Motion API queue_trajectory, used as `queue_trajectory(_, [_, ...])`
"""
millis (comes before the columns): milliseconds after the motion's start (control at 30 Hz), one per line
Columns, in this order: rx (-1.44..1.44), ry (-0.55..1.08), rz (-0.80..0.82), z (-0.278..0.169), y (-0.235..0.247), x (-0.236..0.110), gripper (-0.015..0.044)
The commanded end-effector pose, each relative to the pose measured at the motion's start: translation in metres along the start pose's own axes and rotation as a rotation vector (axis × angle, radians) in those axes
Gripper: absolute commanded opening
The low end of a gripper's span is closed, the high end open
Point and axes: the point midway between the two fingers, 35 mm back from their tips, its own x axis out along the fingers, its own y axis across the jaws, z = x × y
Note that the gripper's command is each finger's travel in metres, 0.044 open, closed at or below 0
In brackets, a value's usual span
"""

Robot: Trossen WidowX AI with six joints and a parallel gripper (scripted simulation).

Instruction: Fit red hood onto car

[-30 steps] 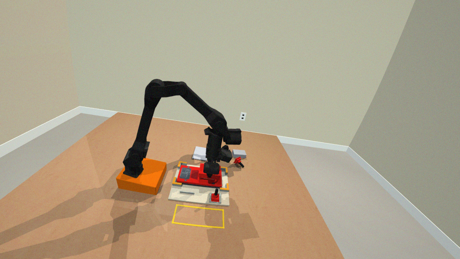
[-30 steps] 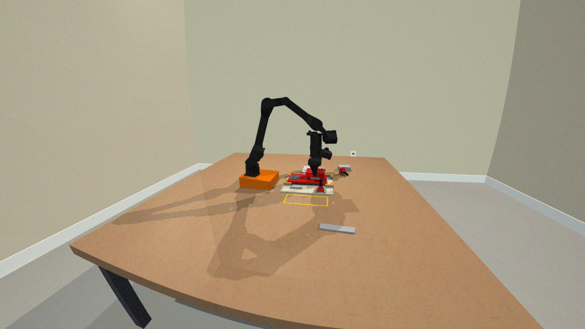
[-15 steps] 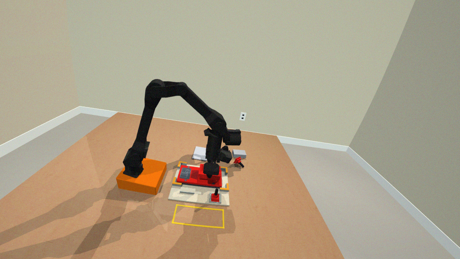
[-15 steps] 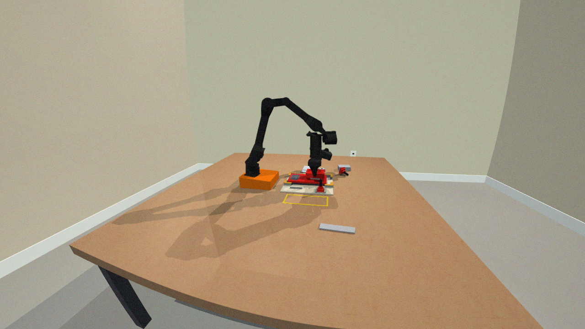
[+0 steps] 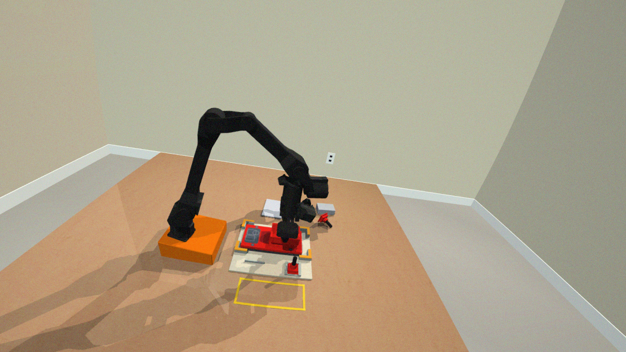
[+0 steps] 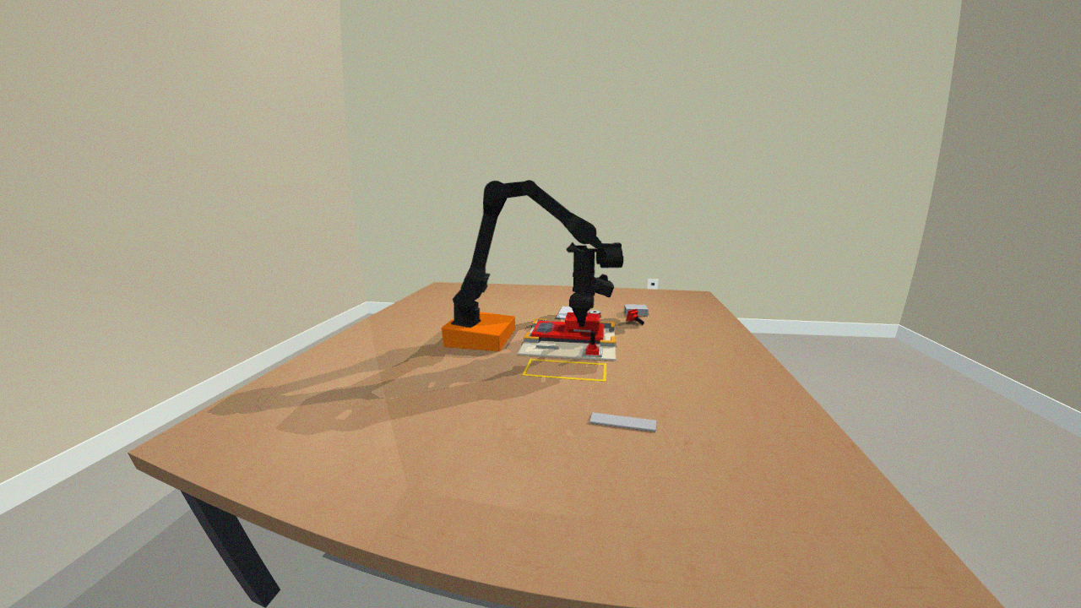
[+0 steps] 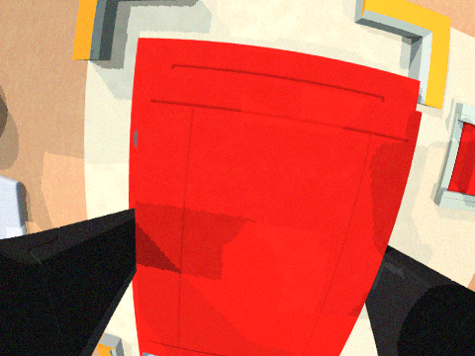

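My gripper (image 5: pixel 286 235) (image 6: pixel 580 320) (image 7: pixel 259 239) is shut on the red hood (image 5: pixel 275 232) (image 6: pixel 576 327) (image 7: pixel 264 158), one black finger on each long side. It holds the hood low over the red car chassis (image 5: pixel 251 237) (image 6: pixel 550 330), roughly square with it. The chassis sits in the jig (image 5: pixel 262 262) (image 7: pixel 277 14) between orange corner brackets (image 5: pixel 238 249). In the wrist view the hood covers the deck, so the engine and pegs are hidden. I cannot tell if the hood rests on the deck.
The arm's orange base (image 5: pixel 192 245) (image 6: pixel 477 333) stands left of the jig. A small red part with a black post (image 5: pixel 293 267) (image 7: pixel 465 165) sits on the jig's front. White (image 5: pixel 272 207) and grey (image 5: pixel 325 208) blocks lie behind. A yellow outline (image 5: pixel 269 306) and a grey bar (image 6: pixel 621 421) lie in front.
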Motion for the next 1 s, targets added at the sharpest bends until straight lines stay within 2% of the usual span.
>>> queue_trajectory(0, [-0.002,-0.002,0.001,0.0,0.0002,-0.0033,0.0])
queue_trajectory(967, [-0.001,-0.002,0.001,0.0002,0.0002,0.0019,0.0])
